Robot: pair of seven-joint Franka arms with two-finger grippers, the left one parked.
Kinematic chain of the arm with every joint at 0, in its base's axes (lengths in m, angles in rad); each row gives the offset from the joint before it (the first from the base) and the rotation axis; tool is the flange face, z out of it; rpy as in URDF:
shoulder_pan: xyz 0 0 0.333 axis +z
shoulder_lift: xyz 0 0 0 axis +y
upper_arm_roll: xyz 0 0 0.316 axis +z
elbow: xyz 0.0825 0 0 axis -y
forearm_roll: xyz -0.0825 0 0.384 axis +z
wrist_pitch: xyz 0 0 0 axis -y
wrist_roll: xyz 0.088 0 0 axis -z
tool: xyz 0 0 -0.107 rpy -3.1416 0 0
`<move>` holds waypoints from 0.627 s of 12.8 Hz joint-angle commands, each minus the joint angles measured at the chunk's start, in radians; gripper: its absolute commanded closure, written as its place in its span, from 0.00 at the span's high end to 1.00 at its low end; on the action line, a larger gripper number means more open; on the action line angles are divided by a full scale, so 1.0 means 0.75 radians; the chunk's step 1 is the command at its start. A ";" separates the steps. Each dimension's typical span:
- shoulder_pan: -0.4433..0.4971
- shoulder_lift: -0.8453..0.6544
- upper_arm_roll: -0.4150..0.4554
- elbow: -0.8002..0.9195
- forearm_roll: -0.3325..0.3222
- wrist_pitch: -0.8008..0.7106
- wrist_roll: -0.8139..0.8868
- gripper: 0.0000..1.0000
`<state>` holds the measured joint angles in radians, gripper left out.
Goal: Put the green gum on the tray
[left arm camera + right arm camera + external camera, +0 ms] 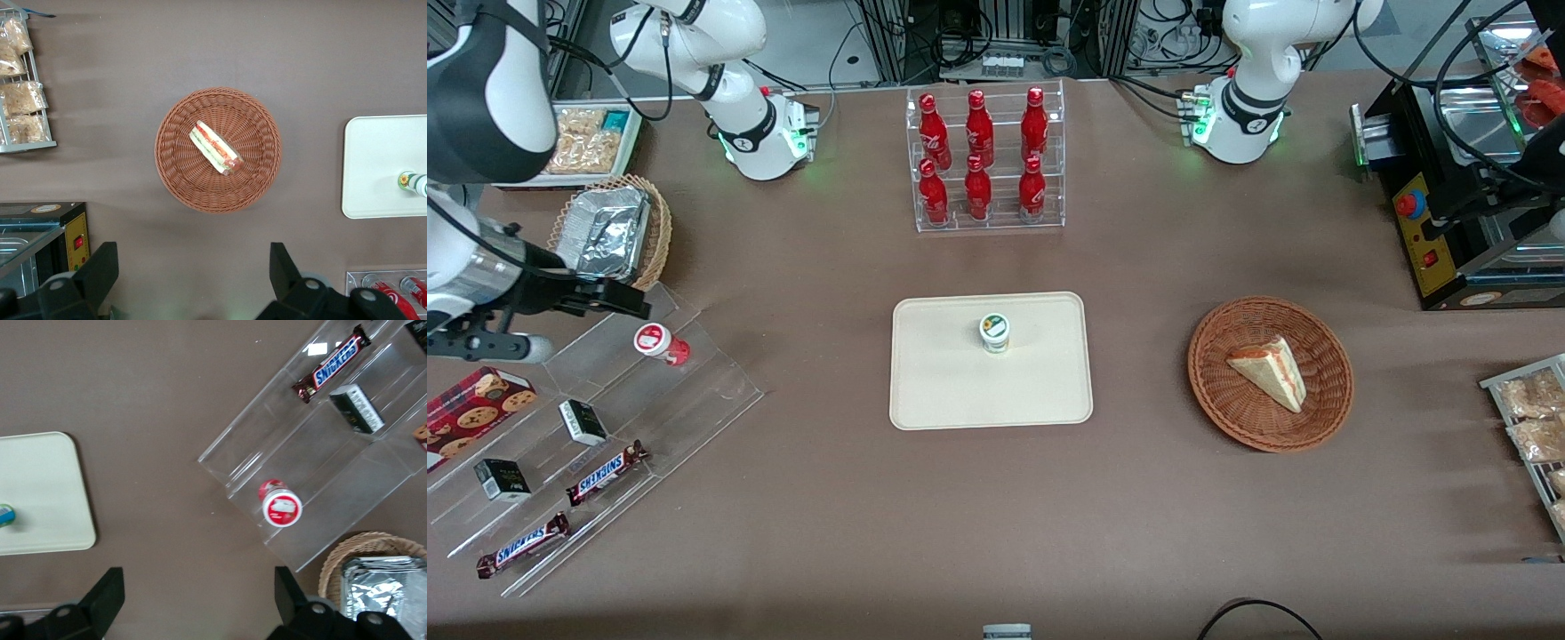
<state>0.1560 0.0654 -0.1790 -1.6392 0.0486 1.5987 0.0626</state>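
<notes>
The green gum (995,332) stands upright on the cream tray (943,391), near its middle. An edge of the gum (5,515) and a corner of the tray (47,513) show in the right wrist view; both also appear in the left wrist view, gum (413,183) on tray (373,167). My gripper (609,298) hangs high over the table at the working arm's end, above the clear stepped shelf (596,427). It is open and empty (199,597), with bare table between the fingers.
A red-and-white gum bottle (660,342) stands on the shelf, with Snickers bars (605,471) and small dark boxes (583,421). A foil tray in a wicker basket (612,233) is near the gripper. A rack of red bottles (983,160) and a basket with a sandwich (1270,373) stand elsewhere.
</notes>
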 commanded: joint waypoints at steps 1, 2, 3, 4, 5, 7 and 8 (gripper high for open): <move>-0.046 -0.018 0.005 0.007 -0.054 -0.002 -0.081 1.00; -0.054 -0.028 0.003 0.007 -0.061 0.000 -0.150 1.00; -0.061 -0.030 -0.017 0.007 -0.059 -0.002 -0.212 1.00; -0.065 -0.034 -0.037 0.007 -0.057 -0.004 -0.224 1.00; -0.065 -0.036 -0.037 0.007 -0.059 -0.004 -0.225 1.00; -0.059 -0.038 -0.033 0.007 -0.053 -0.017 -0.223 1.00; -0.055 -0.036 -0.029 0.009 -0.051 -0.017 -0.220 1.00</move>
<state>0.1097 0.0463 -0.2072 -1.6371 0.0168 1.5983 -0.0983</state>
